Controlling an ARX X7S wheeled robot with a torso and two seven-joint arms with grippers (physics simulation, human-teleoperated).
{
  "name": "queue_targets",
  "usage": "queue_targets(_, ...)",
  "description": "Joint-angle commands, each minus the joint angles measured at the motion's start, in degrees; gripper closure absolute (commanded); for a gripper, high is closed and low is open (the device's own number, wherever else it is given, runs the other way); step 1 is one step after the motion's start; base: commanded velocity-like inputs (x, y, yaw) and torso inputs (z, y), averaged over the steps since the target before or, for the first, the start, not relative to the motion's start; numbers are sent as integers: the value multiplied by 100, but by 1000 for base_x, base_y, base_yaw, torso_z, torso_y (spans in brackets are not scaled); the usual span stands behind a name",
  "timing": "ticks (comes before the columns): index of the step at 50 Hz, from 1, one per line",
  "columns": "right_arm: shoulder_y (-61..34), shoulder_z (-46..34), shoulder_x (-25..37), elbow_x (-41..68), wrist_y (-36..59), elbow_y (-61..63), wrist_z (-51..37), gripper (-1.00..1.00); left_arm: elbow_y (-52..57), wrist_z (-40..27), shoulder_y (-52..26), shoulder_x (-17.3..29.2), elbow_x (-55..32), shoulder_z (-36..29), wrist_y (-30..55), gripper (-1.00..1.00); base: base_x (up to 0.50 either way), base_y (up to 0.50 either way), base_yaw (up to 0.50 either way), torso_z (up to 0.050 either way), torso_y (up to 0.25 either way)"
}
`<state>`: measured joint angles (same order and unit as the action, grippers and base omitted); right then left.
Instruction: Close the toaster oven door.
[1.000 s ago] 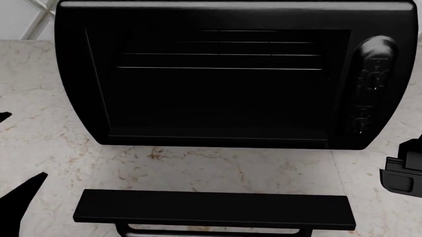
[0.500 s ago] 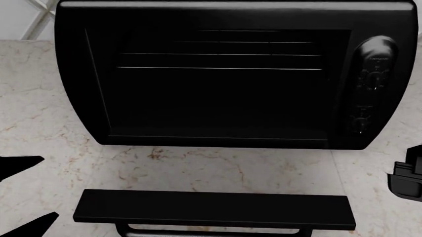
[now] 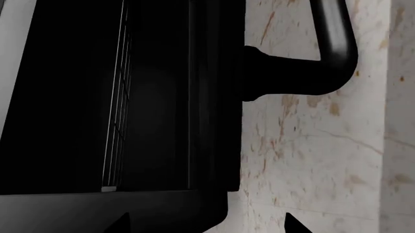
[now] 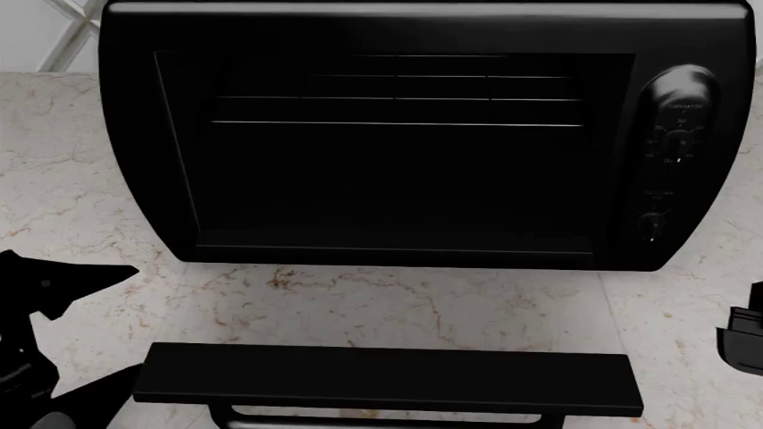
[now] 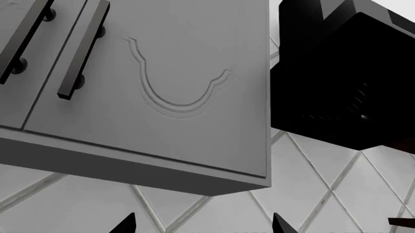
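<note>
Toaster oven sits at the back of the marble counter; toaster oven door hangs fully open, flat toward the robot, its bar handle along the near edge. Left gripper hovers just beside the door's left end, fingers spread, holding nothing. Right gripper is clipped at the frame edge, well clear; cannot tell its state.

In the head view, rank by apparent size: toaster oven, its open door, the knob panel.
1. toaster oven
2. toaster oven door, seen from above, with the counter showing through its clear glass
3. knob panel
</note>
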<state>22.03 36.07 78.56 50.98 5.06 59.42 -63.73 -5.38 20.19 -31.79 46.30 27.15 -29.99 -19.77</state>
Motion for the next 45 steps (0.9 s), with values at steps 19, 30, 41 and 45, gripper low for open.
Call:
queue_targets(19, 1299, 1451, 76, 185, -118, 53, -84, -100, -672, -807, -881, -520, 313, -232, -1158, -100, 0, 0, 0, 0, 0)
queue_targets(30, 2233, 2151, -62, 21, -388, 55, -79, -100, -423, -1063, -725, -699, -102, 12, -990, -100, 0, -1, -2, 0, 1)
queue_targets(41, 2246, 2200, -8, 62, -376, 55, -117, -100, -135, -1390, -541, -888, -256, 315, -569, -100, 1, -2, -4, 0, 2)
queue_targets(45, 2252, 2203, -58, 45, -394, 56, -89, -100, 42, -1403, -365, -958, -359, 388, -327, -100, 0, -1, -2, 0, 2)
